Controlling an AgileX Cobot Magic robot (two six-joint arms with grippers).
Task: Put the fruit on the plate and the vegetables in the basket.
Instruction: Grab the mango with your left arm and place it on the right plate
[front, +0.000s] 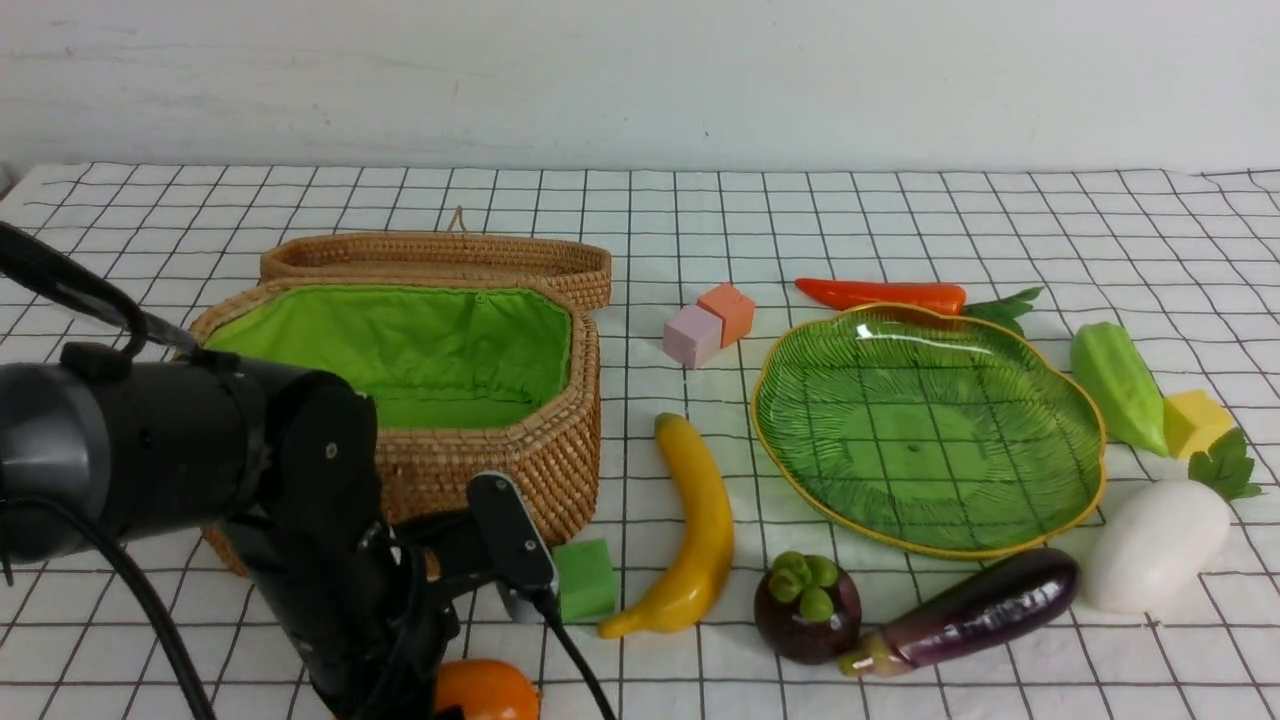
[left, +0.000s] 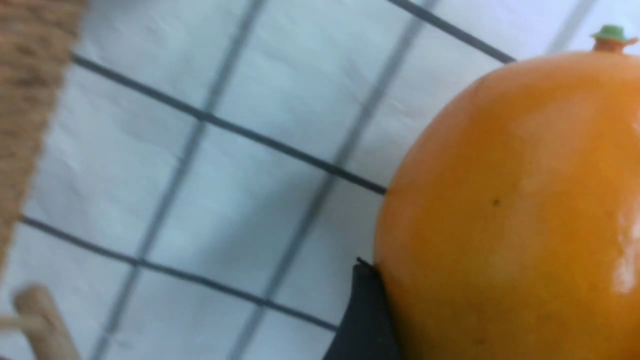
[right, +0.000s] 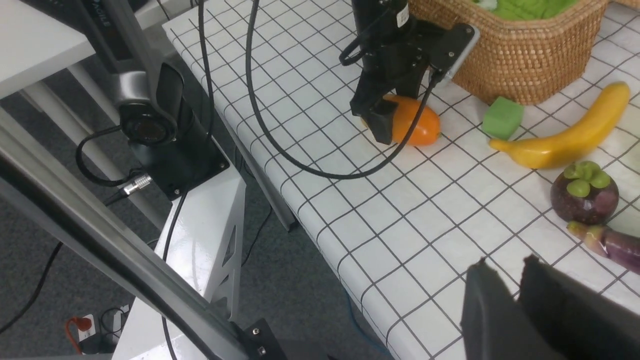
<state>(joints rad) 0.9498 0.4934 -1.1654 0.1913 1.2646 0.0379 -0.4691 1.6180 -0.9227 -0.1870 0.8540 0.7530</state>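
In the front view the left arm (front: 200, 450) is blocking the near-left corner of the basket (front: 520, 450) and covering nearly all of the mango (front: 487, 692), which is peeking out as an orange patch cut by the bottom edge. The right wrist view is showing more. There the mango is lying on the checked tablecloth (right: 425, 200) near the front edge, in front of the basket, with the left gripper (right: 395, 117) standing astride it, jaws wide. The left wrist view is showing one dark finger (left: 365, 315) touching the mango's side, but the other finger is out of sight, so whether the fruit is being squeezed cannot be told. The right gripper (right: 507, 265) is appearing only as two black fingers cut by the frame's corner, drawn almost together with nothing between them. The basket is sitting with its lid (front: 440, 258) folded back and only its green lining showing. The plate (front: 930, 430) is lying to the basket's right, the grid showing through its bare glass. The banana (front: 700, 530) and a green cube (front: 585, 580) are lying between the two. The mangosteen (front: 808, 610) and eggplant (front: 970, 610) are resting by the plate's near rim, and the carrot (front: 880, 295) just behind its far rim. The gourd (front: 1118, 385), a yellow cube (front: 1195, 420) and the radish (front: 1155, 545) are lying to its right.
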